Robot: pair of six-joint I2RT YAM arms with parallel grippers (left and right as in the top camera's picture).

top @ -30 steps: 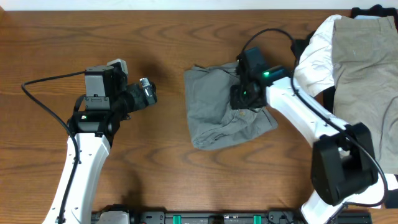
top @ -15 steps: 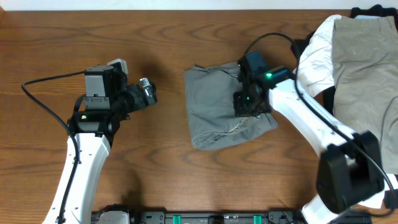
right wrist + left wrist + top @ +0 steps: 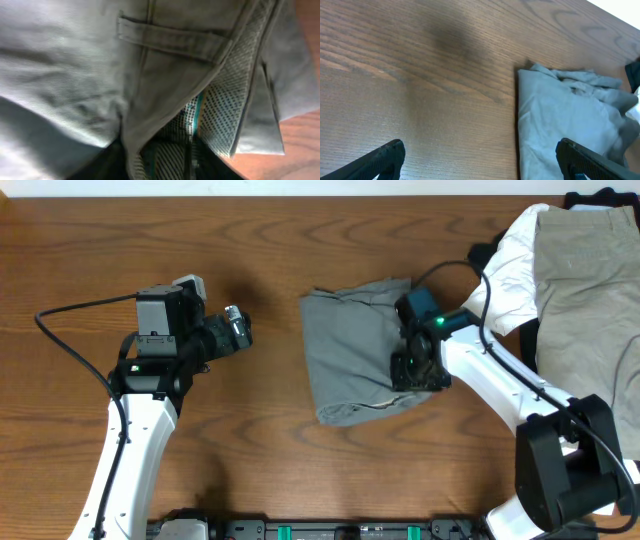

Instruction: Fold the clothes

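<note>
Mid-grey shorts [image 3: 350,365] lie bunched in a rough rectangle at the middle of the table. My right gripper [image 3: 415,368] presses down on their right edge. In the right wrist view the grey cloth [image 3: 75,60], with its belt loop and dotted waistband lining, fills the frame. My right gripper's jaws stand partly open. My left gripper [image 3: 240,330] hovers open to the left of the shorts. Its fingertips [image 3: 395,152] spread wide over bare wood, and the shorts' left edge [image 3: 565,115] lies by the right one.
A pile of clothes sits at the right edge of the table: a white piece [image 3: 505,265], khaki-beige trousers [image 3: 590,280] on top of it, and a black piece [image 3: 600,198] at the far corner. Bare wood [image 3: 270,240] lies between the two arms.
My right gripper has moved toward the near right along the shorts' edge. The shorts have shifted slightly right and their top edge has changed shape. The left arm has not moved.
</note>
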